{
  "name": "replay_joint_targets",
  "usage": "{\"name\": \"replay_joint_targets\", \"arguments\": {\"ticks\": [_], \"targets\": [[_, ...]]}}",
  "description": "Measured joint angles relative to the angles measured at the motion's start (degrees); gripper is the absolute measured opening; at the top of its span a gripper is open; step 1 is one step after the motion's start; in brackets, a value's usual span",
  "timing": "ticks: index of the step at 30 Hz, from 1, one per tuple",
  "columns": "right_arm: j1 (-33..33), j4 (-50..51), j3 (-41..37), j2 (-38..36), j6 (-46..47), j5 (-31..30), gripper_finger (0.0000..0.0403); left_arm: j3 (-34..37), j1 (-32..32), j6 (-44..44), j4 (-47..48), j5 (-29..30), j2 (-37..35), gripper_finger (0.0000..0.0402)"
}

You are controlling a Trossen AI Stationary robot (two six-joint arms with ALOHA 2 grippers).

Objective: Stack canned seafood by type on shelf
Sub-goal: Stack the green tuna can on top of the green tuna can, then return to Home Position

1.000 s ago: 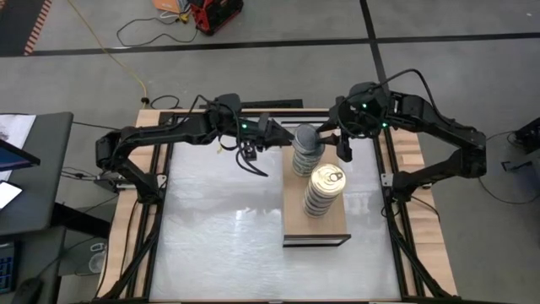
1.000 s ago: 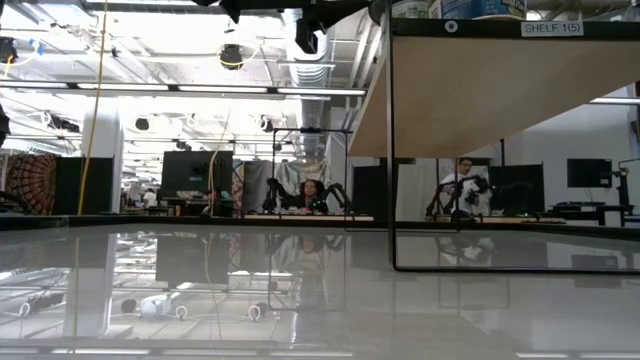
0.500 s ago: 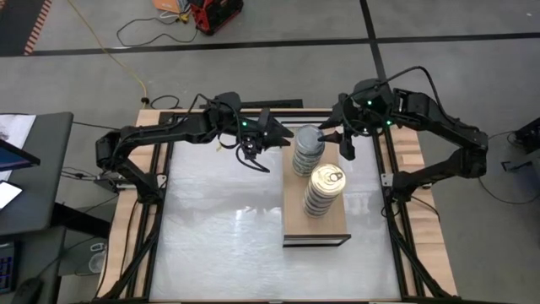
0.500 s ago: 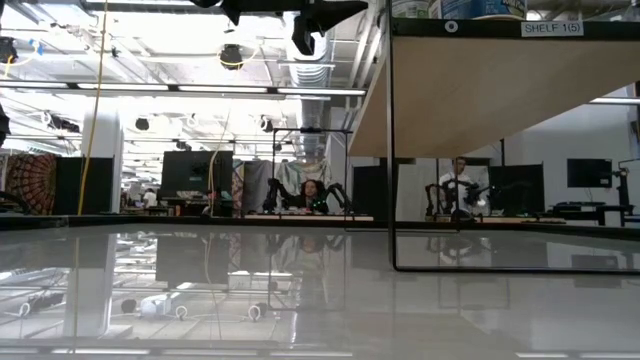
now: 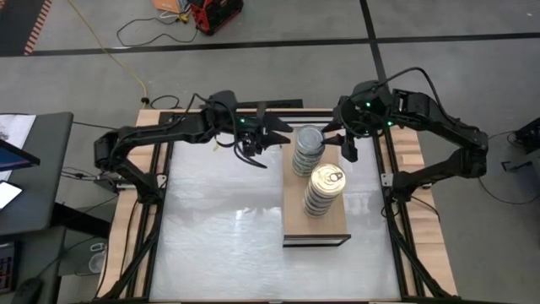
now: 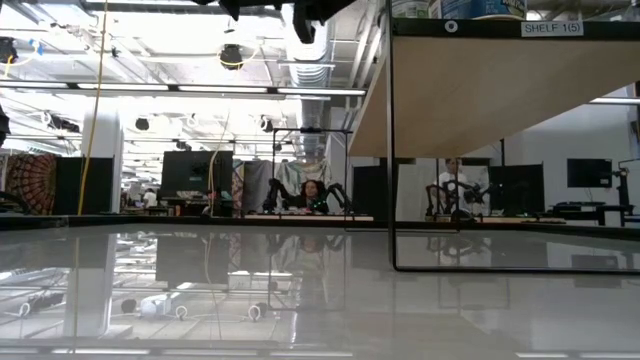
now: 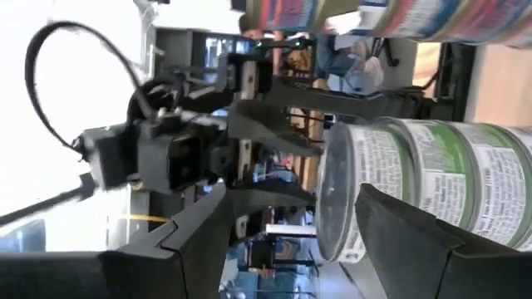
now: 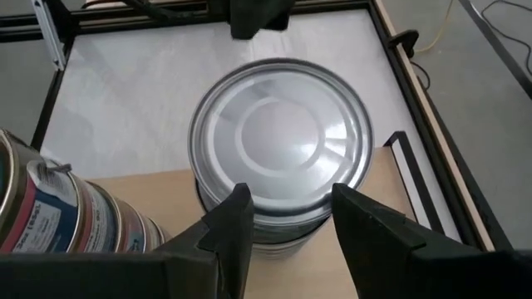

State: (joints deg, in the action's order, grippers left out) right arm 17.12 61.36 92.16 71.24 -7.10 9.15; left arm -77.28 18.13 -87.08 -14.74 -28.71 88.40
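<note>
Shelf (image 5: 336,221), a light-wood board in a dark frame, sits raised over the worktop (image 5: 219,236), right of centre. Two tin stacks on it: silver-lid stack (image 5: 309,150) at the shelf's far end, gold pull-tab stack (image 5: 324,189) just beside it toward the near end. Left gripper (image 5: 272,135) hangs just off the silver-lid stack on its left side, apart from it, fingers (image 7: 399,228) spread fairly wide and holding nothing; in the left wrist view the top silver tin (image 7: 416,195) shows between and beyond them, not touched. Right gripper (image 5: 344,145) sits just right of the same stack, above the shelf's far end, fingers (image 8: 366,224) about half open, nothing between them; right wrist view looks down on the plain silver lid (image 8: 278,133), with the gold stack's striped labels (image 8: 58,208) alongside. Silver-lid stack's labels are green and white with small print, too small to read. Low view: shelf underside carries a tag reading "SHELF 1(5)" (image 6: 550,28); people (image 6: 310,193) at benches in the room far behind. Off the worktop: red device (image 5: 215,13) and cables on the floor beyond it, dark side desk (image 5: 34,169) to the left. Versus a second ago: left gripper has pulled slightly back from the silver stack, right gripper shifted a little; both stacks unchanged.
</note>
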Motion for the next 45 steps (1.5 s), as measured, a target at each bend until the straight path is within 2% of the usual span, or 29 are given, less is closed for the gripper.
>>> {"name": "replay_joint_targets", "arguments": {"ticks": [7, 15, 25, 31, 34, 36, 41, 45], "targets": [[0.0, -0.05, 0.02, -0.02, 0.05, 0.0, 0.0193, -0.02, 0.02, 6.59, -0.62, 2.2, -1.72, 0.0244], [0.0, 0.21, 0.05, -0.02, -0.04, 0.0, 0.0193, -0.02, 0.02, 10.22, -0.19, 3.52, -2.64, 0.0244], [0.0, 2.27, 6.05, -0.07, -0.3, 0.0, 0.0193, -0.02, -0.09, 13.02, 0.37, 3.69, -2.62, 0.0244], [0.0, 4.84, 7.26, -1.33, -0.45, -0.04, 0.0193, 0.02, -0.92, 23.6, 1.76, 6.25, -4.03, 0.0244], [-0.24, 5.78, 7.01, -4.57, 0.53, -0.26, 0.0193, 0.02, -2.05, 28.16, 5.57, 5.59, -7.03, 0.0242], [-1.07, 2.76, 5.17, -8.29, 1.49, -1.95, 0.0193, 0.02, -2.97, 31.43, 8.16, 5.07, -9.15, 0.0235], [-2.95, -5.46, -4.77, -19.44, 4.03, -4.5, 0.0193, 1.22, -5.15, 35.86, 14.03, 4.99, -13.11, 0.0206], [-2.93, -14.29, -16.21, -28.75, 7.53, -4.55, 0.0193, 5.59, -7.03, 39.45, 12.84, 6.44, -15.73, 0.0181]]}}
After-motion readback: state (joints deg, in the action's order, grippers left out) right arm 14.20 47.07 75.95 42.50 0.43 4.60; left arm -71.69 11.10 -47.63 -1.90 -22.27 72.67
